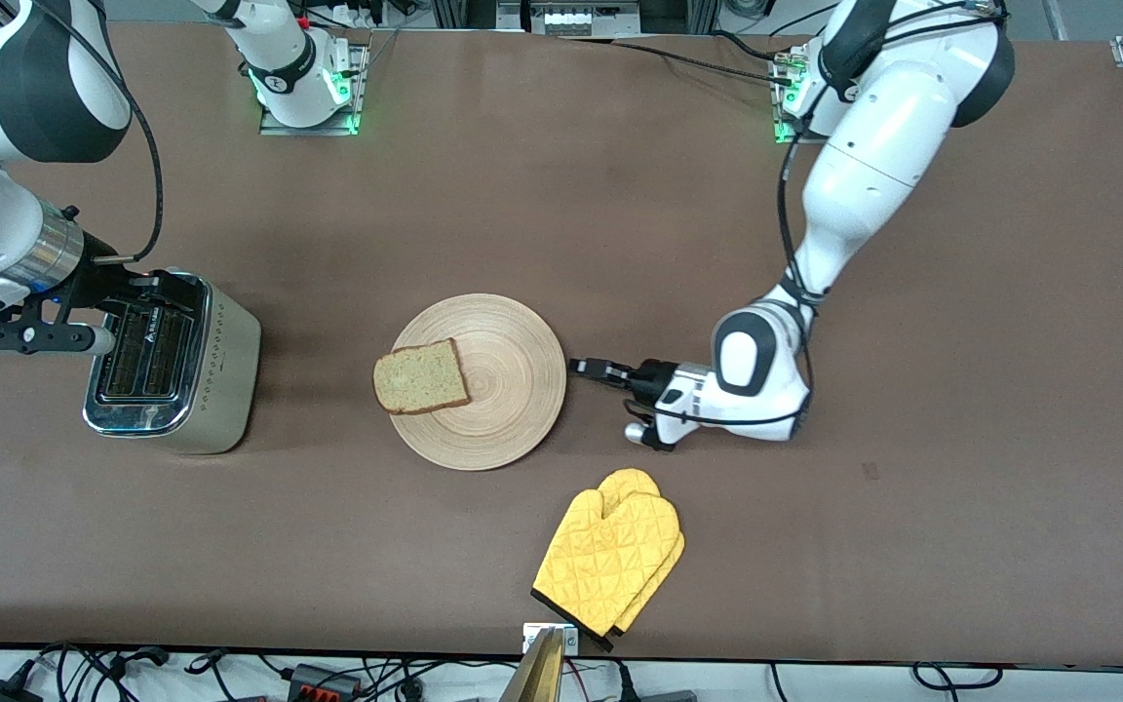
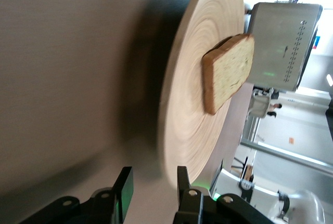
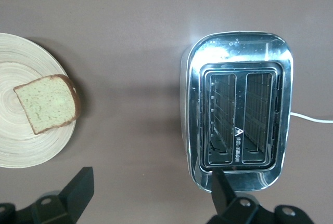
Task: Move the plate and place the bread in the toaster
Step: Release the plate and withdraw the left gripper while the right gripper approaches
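While low: my left pincer (image 1: 583,368) is held a little above the tabletop (image 1: 620,195), pointing sideways at the plate (image 1: 513,390) from the left arm's end.
Key relation: the plate's rim is just beside my left fingertips, no longer between them as far as I can judge; in the left wrist view one finger (image 2: 124,187) sits off the rim and the other (image 2: 182,185) about level with its edge.
Left pincer state: partly spread, holding nothing.
Bread: the slice (image 1: 420,376) lies flat on the plate's edge toward the right arm's end, overhanging the rim a little.
Toaster: it (image 1: 176,363) stands well apart from the plate, toward the right arm's end, slots running toward the front camera.
Right pincer: it (image 3: 151,193) hangs wide and empty over the toaster, waiting.
Nearer arm: my left for the plate; my right for the toaster.
Only the left wrist shows: the rim's thin edge against my fingers.
Only the right wrist shows: both slots (image 3: 242,117) empty.
Next, I judge: draw back from the plate.
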Tool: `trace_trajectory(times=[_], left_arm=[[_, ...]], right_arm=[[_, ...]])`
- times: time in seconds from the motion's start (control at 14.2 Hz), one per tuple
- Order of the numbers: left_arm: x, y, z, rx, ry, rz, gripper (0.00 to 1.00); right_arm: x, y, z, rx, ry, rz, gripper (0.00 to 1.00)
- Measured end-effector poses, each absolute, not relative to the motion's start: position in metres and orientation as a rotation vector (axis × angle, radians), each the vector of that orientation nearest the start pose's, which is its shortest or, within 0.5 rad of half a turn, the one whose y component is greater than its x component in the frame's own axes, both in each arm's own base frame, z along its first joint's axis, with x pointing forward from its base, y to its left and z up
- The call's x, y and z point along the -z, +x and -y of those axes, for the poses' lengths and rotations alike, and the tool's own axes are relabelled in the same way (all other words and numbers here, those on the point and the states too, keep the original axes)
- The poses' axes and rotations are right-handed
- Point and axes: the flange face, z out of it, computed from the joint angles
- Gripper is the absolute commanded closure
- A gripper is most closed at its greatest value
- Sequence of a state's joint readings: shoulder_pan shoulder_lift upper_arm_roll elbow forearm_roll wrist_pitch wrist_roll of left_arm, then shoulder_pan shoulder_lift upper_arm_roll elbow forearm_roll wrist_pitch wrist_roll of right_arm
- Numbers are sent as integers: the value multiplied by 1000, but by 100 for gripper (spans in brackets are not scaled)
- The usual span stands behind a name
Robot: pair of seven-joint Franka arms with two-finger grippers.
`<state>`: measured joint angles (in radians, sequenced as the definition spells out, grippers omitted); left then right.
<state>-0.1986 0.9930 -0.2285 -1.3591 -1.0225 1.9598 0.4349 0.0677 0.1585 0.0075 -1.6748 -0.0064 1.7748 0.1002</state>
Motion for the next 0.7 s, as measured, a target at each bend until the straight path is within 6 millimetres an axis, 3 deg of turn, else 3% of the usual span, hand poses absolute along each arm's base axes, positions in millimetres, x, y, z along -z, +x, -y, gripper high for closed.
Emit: trace_trajectory(times=[0.21,0.42,0.56,0.7], left_arm=[[-141,651,258,454,2084,233,58],[-159,659,206,512,2137,319,56],[-182,664,164,557,2195,392,55],[-222,670,119,604,2268,476,48]], right_arm=[[-483,608,-49,-127,-3141,-31,0],[-459,615,-63,-164,-3084,-37,19],[-438,620,-74,-199,-3030,-51,20],[-415,624,-87,-237,-3009,-39,21]])
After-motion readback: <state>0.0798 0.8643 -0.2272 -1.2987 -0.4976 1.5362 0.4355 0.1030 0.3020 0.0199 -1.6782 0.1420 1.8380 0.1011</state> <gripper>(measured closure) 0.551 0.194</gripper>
